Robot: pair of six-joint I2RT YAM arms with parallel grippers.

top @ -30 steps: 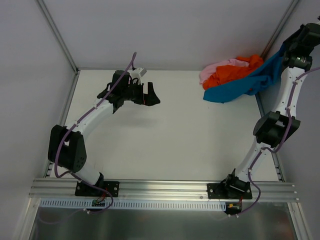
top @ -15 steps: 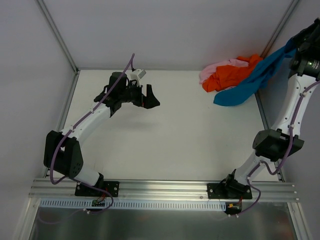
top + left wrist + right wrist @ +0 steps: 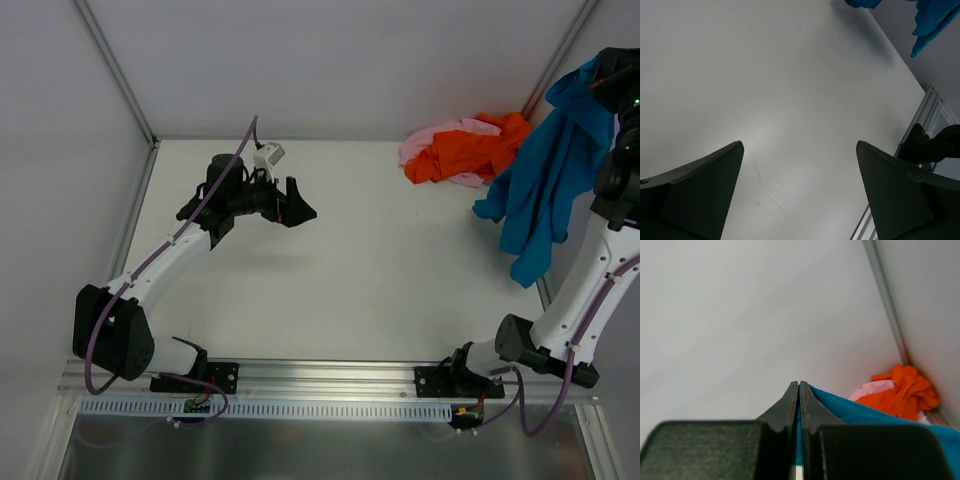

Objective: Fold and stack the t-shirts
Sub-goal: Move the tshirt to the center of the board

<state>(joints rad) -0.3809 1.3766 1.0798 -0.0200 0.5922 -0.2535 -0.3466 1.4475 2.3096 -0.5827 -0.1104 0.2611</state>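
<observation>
Teal-blue t-shirt (image 3: 545,190), hanging from right gripper (image 3: 799,386) (jaws pinched shut)

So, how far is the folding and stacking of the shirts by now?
Done: nothing is folded or stacked yet. In hand: the right pincer is shut on the teal shirt, which hangs lifted. The left pincer is open and empty above the table. Left: the orange shirt and pink shirt lie crumpled together in the far right corner; all three need folding.
</observation>
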